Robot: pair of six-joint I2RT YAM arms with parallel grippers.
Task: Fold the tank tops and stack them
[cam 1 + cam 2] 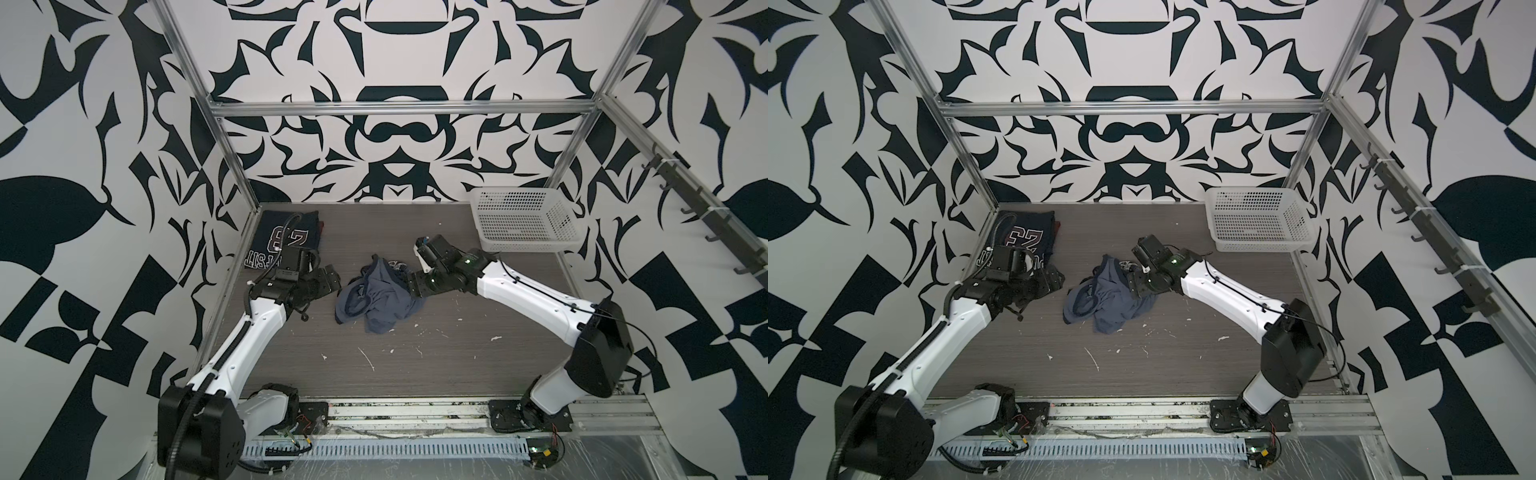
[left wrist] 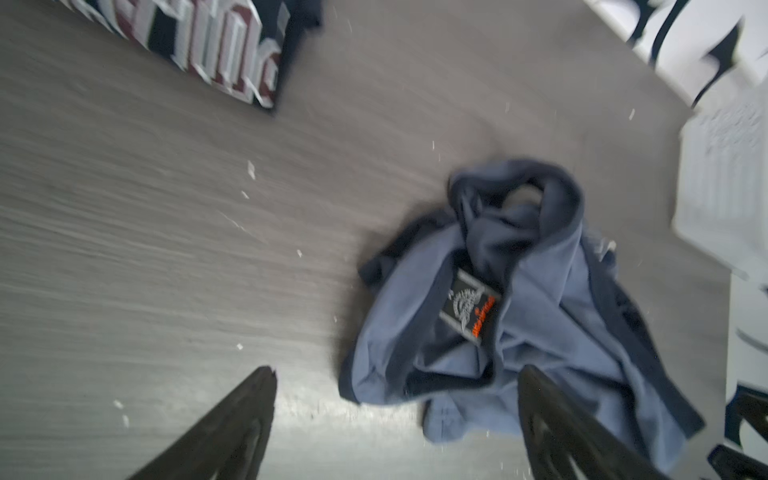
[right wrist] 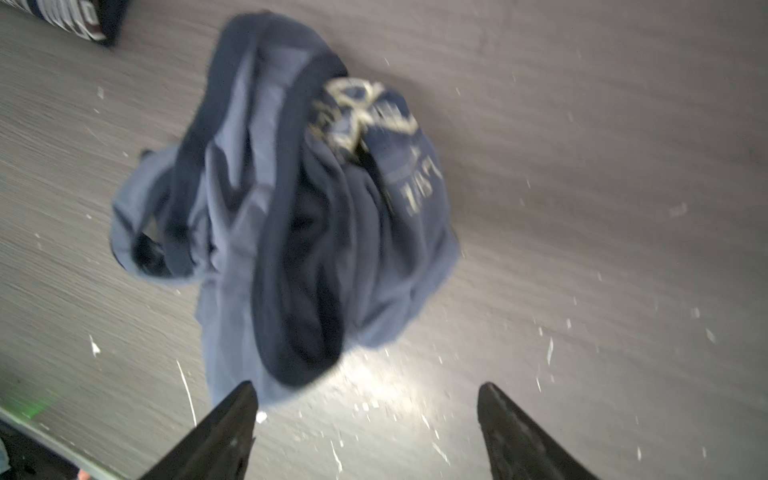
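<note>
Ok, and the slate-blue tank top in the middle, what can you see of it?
The slate-blue tank top lies crumpled and unfolded on the table, centrally, soft jersey-like fabric with darker navy trim at its openings. A black neck label with orange lettering shows inside; part of a pale printed graphic faces up. The left gripper and right gripper flank it, both open, holding nothing.

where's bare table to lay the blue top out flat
Widest bare table lies between the crumpled blue tank top and the near rail. A smaller patch sits between the navy tank top and basket. Only the grippers are near that blue top.
</note>
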